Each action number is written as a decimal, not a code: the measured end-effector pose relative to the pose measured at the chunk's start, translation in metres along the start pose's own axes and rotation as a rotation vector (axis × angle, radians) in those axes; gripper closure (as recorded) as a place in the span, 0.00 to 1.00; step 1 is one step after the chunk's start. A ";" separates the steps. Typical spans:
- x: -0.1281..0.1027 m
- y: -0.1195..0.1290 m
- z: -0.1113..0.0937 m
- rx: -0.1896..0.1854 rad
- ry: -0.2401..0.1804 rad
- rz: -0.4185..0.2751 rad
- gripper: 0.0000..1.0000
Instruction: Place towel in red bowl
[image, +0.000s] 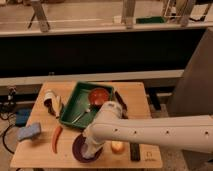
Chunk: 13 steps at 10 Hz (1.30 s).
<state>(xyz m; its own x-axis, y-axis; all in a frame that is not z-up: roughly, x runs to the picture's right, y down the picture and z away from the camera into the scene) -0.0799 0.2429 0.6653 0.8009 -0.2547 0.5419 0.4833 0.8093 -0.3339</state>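
Observation:
The red bowl sits in the back right part of a green tray on the wooden table. My gripper is at the end of the white arm, low over a purple bowl at the table's front edge, well in front of the red bowl. The arm covers most of the purple bowl, and whatever lies under the gripper is hidden. I cannot single out the towel for certain. A pale bundle lies left of the tray.
A blue sponge and a red chili pepper lie front left. A yellow-orange item and a black bar lie right of the purple bowl. A utensil lies in the tray. A dark counter stands behind the table.

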 end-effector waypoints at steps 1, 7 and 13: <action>-0.001 -0.003 0.003 0.009 0.001 -0.023 0.20; 0.006 -0.015 0.026 -0.008 -0.009 -0.019 0.24; 0.033 -0.003 0.055 -0.102 -0.033 0.088 0.23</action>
<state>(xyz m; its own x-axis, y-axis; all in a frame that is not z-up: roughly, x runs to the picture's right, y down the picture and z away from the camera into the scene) -0.0738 0.2615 0.7267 0.8304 -0.1664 0.5317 0.4466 0.7693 -0.4569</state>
